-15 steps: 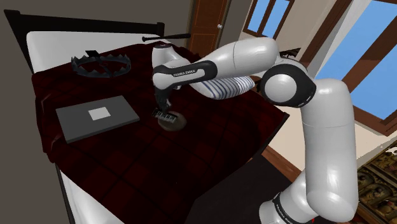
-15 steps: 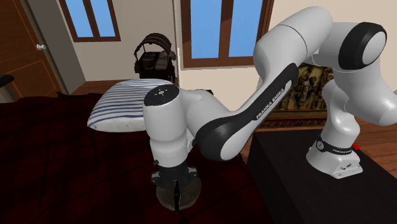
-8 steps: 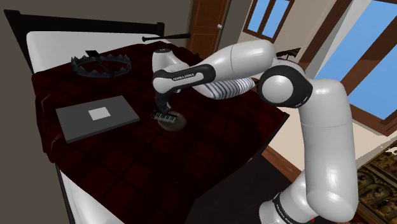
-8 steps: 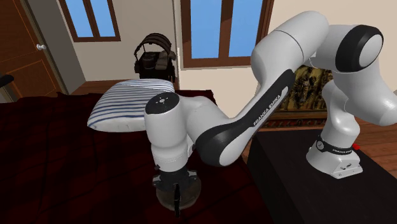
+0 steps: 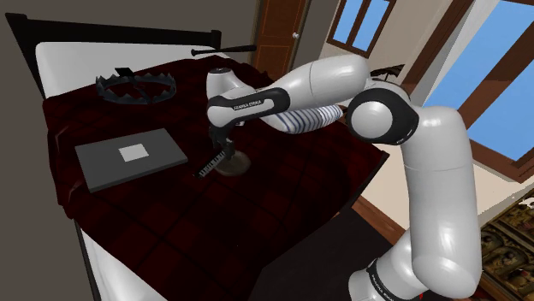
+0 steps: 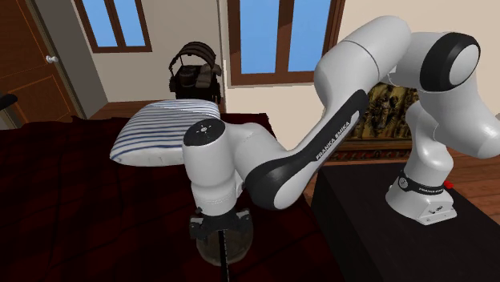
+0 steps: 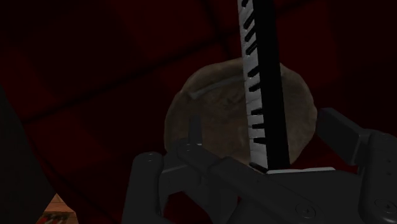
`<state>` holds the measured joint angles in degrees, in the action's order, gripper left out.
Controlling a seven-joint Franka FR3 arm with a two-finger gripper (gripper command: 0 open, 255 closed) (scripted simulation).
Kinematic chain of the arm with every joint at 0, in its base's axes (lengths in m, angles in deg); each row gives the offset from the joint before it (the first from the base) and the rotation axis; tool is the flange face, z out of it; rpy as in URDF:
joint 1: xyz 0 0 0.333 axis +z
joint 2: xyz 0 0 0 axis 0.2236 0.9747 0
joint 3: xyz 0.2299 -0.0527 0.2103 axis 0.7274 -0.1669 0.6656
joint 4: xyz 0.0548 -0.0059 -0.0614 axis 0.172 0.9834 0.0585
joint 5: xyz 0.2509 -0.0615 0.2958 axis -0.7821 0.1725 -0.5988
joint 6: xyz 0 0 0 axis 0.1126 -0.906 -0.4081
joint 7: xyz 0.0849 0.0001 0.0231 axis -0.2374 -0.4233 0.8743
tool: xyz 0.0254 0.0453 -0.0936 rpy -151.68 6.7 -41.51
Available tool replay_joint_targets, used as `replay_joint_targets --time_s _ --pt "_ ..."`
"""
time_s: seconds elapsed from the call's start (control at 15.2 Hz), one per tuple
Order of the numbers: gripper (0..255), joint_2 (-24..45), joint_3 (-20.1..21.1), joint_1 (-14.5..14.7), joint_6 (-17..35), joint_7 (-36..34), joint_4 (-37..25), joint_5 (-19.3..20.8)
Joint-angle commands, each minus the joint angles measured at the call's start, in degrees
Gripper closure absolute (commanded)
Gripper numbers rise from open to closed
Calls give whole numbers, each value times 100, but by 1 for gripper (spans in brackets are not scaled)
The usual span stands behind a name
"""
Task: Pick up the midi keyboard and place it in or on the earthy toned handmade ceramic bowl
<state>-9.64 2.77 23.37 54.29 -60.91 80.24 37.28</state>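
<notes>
The midi keyboard (image 5: 212, 162) lies slanted across the brown, mottled bowl (image 5: 234, 165). Its upper end is under the gripper (image 5: 224, 142) and its lower end dips past the rim toward the shoulder view's left — half a second ago it sat nearly level over the bowl. In the wrist view the keyboard (image 7: 261, 95) runs as a long strip over the bowl (image 7: 203, 121). The black fingers (image 7: 193, 137) stand apart on either side of it, and neither is seen pressing it. From the second exterior view the gripper (image 6: 218, 226) hangs directly above the bowl (image 6: 205, 250). The bowl rests on a dark red checked bedcover (image 5: 171, 218), which is bare on the side nearer the camera in the shoulder view. A flat grey slab (image 5: 130, 157) lies near the keyboard's low end but apart from it — the black spiked ring (image 5: 135, 86) is well apart, up by the headboard. A striped pillow (image 6: 152, 132) sits behind the arm, toward the bed's far edge.
</notes>
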Motion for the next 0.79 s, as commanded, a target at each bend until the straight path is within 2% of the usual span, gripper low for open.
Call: replay_joint_targets --time_s 0.0,0.2,0.73 --pt "0 -82 13 8 -159 8 -76 -19" --pt "0 -277 44 26 -584 40 -306 -64" --pt "0 -277 44 27 -584 39 -307 -64"
